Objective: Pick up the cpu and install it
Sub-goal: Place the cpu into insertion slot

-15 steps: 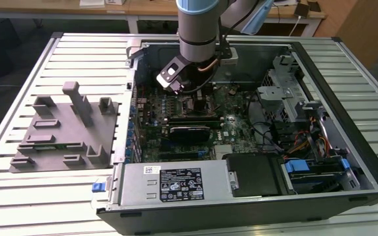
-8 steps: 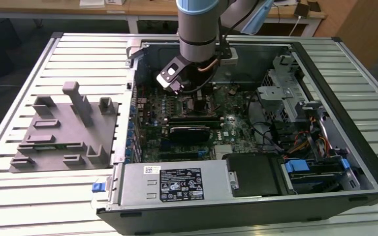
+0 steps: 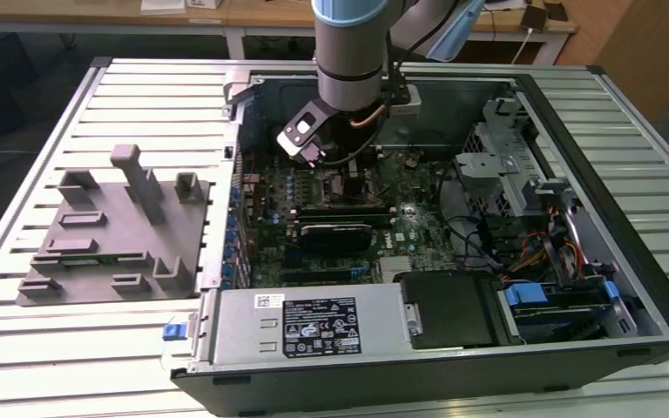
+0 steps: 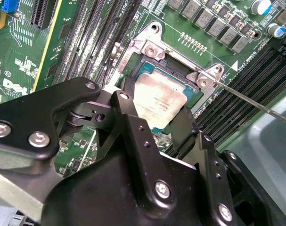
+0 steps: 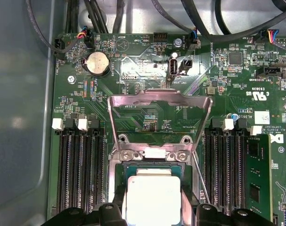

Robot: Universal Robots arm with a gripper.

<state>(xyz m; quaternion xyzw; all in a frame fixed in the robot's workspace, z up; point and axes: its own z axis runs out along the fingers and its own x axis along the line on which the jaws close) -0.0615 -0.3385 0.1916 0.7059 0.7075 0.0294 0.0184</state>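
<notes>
Silvery-white flat square cpu (image 4: pixel 159 96) is right at the metal-framed square socket (image 4: pixel 152 47) on the green motherboard (image 5: pixel 147 70), pinched at its edges by the black hand (image 4: pixel 157 113). Socket's steel lid (image 5: pixel 159 96) is flipped up. Can't tell if it's seated.

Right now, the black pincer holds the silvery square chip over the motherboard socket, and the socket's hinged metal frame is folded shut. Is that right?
No: the first wrist view shows the hinged metal frame swung open, not shut. The black pincer does hold the silvery square chip over the motherboard socket.
</notes>
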